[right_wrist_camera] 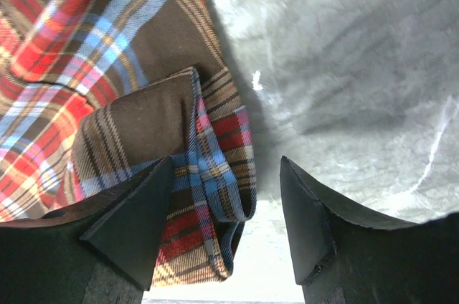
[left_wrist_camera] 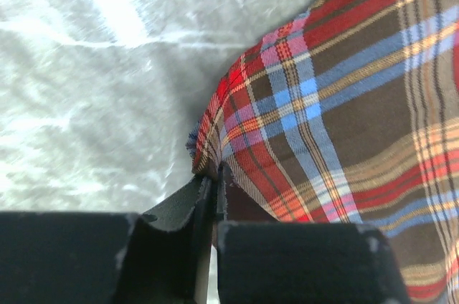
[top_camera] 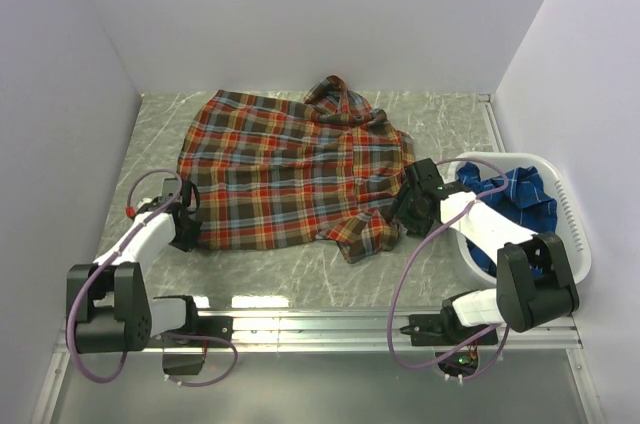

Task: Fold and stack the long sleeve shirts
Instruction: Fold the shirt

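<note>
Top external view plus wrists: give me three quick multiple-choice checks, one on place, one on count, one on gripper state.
1. Where is the bright blue plaid shirt? A. in the white plastic basket; B. flat at table centre; C. under the left arm.
2. How many shirts lie outside that basket? A. none; B. one; C. three.
3. The left gripper is: A. wide open over bare table; B. shut on an edge of the red-orange plaid shirt; C. gripping the basket.
1 A: blue cloth bunches inside the basket. 2 B: only the red-orange shirt is spread out. 3 B: its jaws pinch the shirt's corner.
</note>
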Robot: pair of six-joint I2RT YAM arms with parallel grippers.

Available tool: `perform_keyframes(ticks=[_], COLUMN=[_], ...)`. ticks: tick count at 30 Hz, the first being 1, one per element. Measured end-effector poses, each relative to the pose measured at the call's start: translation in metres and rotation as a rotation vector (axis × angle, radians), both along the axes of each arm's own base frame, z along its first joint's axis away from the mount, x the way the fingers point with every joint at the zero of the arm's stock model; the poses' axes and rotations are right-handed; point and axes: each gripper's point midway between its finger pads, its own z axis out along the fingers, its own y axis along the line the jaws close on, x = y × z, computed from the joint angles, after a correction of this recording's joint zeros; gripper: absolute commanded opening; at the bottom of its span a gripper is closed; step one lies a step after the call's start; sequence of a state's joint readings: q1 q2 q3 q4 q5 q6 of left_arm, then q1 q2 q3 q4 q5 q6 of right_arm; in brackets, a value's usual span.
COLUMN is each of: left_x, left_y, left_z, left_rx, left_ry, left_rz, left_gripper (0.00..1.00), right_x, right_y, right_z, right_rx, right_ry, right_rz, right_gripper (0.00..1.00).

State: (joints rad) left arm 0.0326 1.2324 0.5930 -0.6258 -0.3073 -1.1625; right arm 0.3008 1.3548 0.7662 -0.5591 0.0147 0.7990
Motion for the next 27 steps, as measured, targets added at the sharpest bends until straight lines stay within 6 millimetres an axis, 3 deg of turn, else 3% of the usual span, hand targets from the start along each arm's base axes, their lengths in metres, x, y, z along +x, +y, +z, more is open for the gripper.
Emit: perform_keyframes(ticks=[10,22,27], left_x=[-0.008,-0.018,-0.019], left_y=[-0.006,-0.01,-0.01], left_z=[0.03,0.035,0.035], left_rx=[-0.007,-0.027,-0.027], left_ry=[-0.036,-0.03,-0.029], left_rz=[-0.021,-0.031,-0.033], left_gripper=[0.09,0.1,0.09], right_x=[-0.011,-0.028,-0.029], right_y=[0.0,0.009,0.013], right_z=[-0.008,-0.02,-0.024], right_rx=[0.004,0.035,0.049], right_ry=[0.034,0.084,0.086], right_rz=[0.006,-0.006,-0.014], right_gripper=[0.66,0.66,0.5])
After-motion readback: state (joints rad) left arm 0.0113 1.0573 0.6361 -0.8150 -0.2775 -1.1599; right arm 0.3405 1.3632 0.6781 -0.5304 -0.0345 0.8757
